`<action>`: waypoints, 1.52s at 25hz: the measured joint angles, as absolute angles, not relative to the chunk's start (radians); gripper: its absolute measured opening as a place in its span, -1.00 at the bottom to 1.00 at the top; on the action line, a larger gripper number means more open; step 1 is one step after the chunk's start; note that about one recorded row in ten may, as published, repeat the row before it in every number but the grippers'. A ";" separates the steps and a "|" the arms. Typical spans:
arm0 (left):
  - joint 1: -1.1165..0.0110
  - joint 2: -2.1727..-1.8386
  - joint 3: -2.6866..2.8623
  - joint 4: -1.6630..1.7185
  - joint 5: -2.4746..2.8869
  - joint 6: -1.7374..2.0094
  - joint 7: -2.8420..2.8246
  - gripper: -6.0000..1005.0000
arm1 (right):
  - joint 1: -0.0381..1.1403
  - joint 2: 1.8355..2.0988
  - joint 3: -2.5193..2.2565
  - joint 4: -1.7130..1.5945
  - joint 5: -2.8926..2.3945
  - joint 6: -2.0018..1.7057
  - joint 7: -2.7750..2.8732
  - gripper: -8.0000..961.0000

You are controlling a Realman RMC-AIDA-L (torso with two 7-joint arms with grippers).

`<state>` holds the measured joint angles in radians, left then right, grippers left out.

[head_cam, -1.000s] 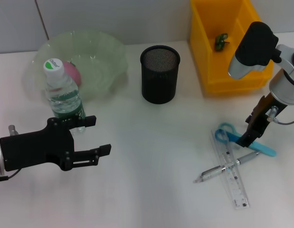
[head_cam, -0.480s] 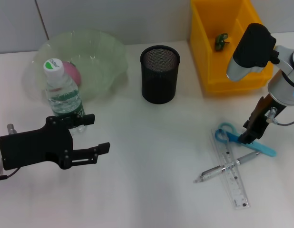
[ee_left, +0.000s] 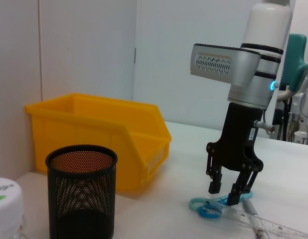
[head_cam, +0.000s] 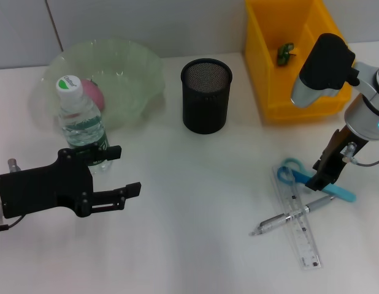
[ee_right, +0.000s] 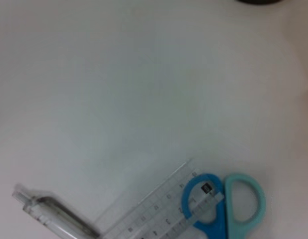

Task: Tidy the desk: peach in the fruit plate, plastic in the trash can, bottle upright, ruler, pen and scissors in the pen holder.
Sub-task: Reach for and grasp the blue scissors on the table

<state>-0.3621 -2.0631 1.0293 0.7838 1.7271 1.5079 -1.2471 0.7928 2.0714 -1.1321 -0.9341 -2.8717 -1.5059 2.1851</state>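
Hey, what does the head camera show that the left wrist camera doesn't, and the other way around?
Only the head view shows the left gripper, open beside the upright bottle, the peach in the fruit plate, the green plastic inside the yellow trash can, and the whole pen.

Only the left wrist view shows the right gripper side-on, open, its fingertips down at the scissors.

Both show the pen holder, trash can, scissors, ruler and right gripper.
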 joint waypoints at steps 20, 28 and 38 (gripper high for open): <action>-0.362 -2.063 1.017 0.785 1.727 1.514 -1.247 0.66 | 0.791 2.074 -1.132 -0.928 -2.872 -1.499 2.189 -0.11; -0.363 -2.063 1.014 0.784 1.727 1.517 -1.247 0.66 | 0.791 2.074 -1.132 -0.922 -2.872 -1.497 2.189 -0.15; -0.364 -2.063 1.014 0.781 1.727 1.517 -1.246 0.66 | 0.790 2.074 -1.132 -0.920 -2.872 -1.497 2.187 -0.26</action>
<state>-0.3636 -2.0632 1.0139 0.7813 1.7273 1.5171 -1.2461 0.7904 2.0741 -1.1321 -0.9203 -2.8715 -1.4971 2.1873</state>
